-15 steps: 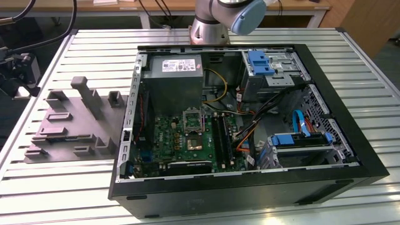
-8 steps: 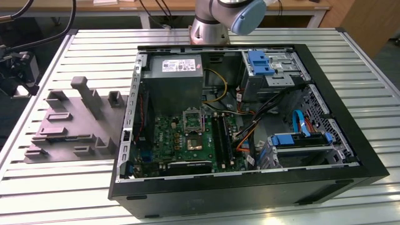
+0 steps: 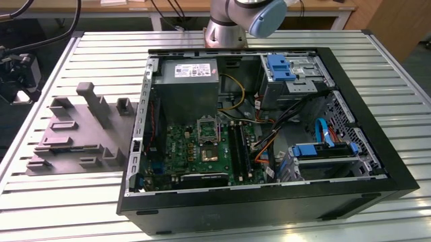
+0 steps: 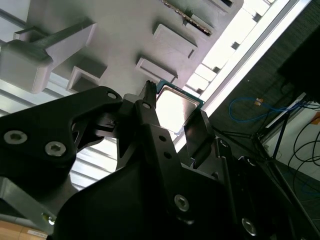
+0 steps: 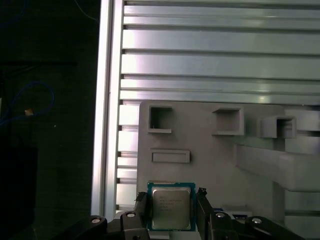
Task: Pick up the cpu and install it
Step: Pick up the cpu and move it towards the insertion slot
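One cpu (image 5: 171,212), pinched edgewise by the gripper (image 5: 172,200) in the air at the exterior view's left, wants carrying to the socket in the open case.

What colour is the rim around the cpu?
The cpu rim is teal green, clearest in the first wrist view.

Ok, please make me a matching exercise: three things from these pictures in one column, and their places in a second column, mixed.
Things
1. cpu
2. grey fixture
3. power supply box

Places
A. inside the open computer case
B. on the slatted table, at the exterior view's left of the case
C. in the gripper's fingers, near the table's edge

Pairs: 1-C, 2-B, 3-A
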